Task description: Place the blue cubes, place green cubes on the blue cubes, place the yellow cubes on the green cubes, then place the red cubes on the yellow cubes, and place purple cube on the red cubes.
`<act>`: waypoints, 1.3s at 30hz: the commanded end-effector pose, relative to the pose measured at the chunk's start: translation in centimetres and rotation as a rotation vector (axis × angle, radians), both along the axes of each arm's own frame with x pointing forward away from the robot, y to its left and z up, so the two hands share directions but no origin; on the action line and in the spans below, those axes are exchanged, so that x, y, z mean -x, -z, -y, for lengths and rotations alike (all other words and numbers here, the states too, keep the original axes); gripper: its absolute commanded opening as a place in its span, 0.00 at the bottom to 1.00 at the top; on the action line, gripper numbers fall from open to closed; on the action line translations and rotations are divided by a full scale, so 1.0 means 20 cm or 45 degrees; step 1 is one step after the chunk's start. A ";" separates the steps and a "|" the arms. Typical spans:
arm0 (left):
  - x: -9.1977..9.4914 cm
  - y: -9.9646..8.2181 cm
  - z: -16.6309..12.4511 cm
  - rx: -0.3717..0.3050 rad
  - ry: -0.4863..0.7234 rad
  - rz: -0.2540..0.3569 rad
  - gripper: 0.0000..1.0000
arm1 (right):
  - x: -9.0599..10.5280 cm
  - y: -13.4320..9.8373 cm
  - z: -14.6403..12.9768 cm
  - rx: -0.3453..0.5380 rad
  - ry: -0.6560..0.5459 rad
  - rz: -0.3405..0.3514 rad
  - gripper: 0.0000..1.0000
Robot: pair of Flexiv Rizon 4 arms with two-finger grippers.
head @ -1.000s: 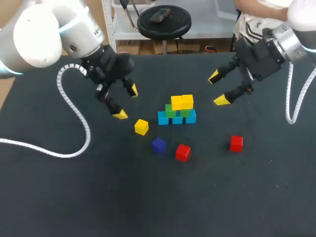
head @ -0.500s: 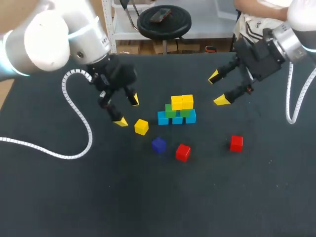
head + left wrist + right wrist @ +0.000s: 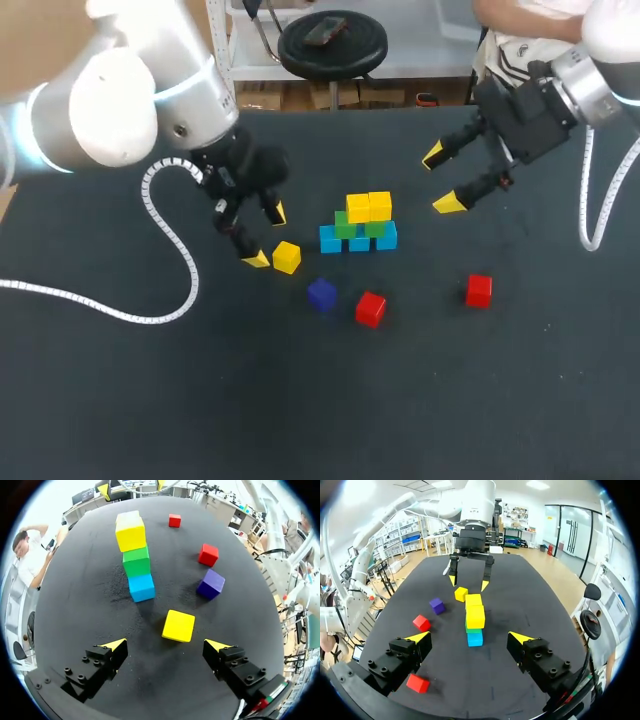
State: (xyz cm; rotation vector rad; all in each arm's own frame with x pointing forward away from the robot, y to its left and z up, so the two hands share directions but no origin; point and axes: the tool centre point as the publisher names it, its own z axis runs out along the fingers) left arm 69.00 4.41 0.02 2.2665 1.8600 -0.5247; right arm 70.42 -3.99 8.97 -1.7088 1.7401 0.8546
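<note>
In the middle of the tabletop (image 3: 120,400) stands a small stack of three levels. Its bottom row is made of three blue cubes (image 3: 330,240), side by side with small gaps between them. On them sit two green cubes (image 3: 345,225), and on the green ones two yellow cubes (image 3: 358,208), which touch each other. A loose yellow cube (image 3: 286,257) lies flat on the tabletop near the left end of the stack, a little turned. Nearer to the robot than the stack lie a purple cube (image 3: 321,293) and, close to it but not touching, a red cube (image 3: 370,308). A second red cube (image 3: 479,290) lies alone, well apart to the right.
</note>
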 end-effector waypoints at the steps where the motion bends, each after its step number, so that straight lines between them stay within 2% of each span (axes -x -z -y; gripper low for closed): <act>1: -0.01 0.03 0.02 0.003 0.004 0.000 1.00 | 0.00 0.00 0.00 -0.001 0.002 0.002 1.00; 30: -0.03 0.10 0.05 0.040 -0.022 -0.027 1.00 | 0.00 0.00 0.00 -0.001 0.002 0.002 1.00; 36: -0.03 0.08 0.05 0.056 -0.041 -0.005 1.00 | 0.00 0.00 0.00 -0.001 0.002 0.002 1.00; 38: -0.03 0.08 0.05 0.057 -0.045 -0.002 0.93 | 0.00 0.00 0.00 -0.001 0.002 0.002 1.00; 39: -0.03 0.08 0.05 0.061 -0.047 0.002 0.55 | 0.00 0.00 0.00 -0.001 0.002 0.002 1.00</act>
